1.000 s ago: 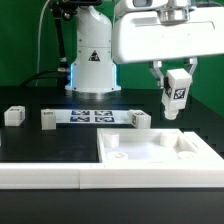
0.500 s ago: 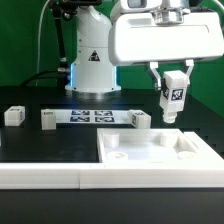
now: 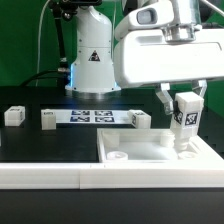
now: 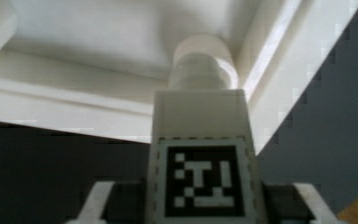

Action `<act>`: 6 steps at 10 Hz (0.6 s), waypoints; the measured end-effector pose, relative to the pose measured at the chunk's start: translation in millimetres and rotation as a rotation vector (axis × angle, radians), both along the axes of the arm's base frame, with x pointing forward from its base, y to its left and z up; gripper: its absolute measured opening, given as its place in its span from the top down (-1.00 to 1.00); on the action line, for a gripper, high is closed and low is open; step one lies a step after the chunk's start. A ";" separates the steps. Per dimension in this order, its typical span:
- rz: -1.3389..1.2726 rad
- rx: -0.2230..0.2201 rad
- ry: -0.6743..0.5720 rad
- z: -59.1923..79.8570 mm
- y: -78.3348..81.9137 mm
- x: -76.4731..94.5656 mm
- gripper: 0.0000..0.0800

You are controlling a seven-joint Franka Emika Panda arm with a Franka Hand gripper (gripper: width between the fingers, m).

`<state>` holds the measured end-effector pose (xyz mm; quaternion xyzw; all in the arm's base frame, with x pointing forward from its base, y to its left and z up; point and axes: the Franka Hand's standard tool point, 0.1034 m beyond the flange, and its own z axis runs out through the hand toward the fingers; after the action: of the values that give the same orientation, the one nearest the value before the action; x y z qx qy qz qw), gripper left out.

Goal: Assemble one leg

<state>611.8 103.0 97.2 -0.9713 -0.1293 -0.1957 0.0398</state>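
My gripper (image 3: 183,105) is shut on a white leg (image 3: 184,118) with a black-and-white tag on its face. It holds the leg upright over the near right corner of the large flat white plate (image 3: 150,155) with round holes. In the wrist view the leg (image 4: 204,130) fills the middle, its round tip pointing at the plate's corner; the fingers (image 4: 108,200) press on both sides of it. Whether the leg's tip touches the plate I cannot tell.
Other white legs lie on the black table: one at the exterior view's far left (image 3: 13,115), one (image 3: 48,120) left of the marker board (image 3: 92,115), one (image 3: 141,119) right of it. The robot base (image 3: 92,55) rises behind. A white ledge (image 3: 45,175) runs along the front.
My gripper has moved with the leg toward the exterior view's right and downward, from above the table behind the plate to over the plate's near right corner.
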 end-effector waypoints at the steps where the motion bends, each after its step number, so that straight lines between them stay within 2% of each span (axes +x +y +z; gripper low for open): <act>1: 0.002 0.004 0.000 -5.0 3.5 5.2 0.27; 3: 0.002 0.007 -0.013 -10.8 6.6 8.1 0.27; 6: 0.008 0.007 -0.002 -17.2 11.7 2.8 0.27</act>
<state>614.6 114.7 80.0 -0.9705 -0.1324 -0.1968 0.0440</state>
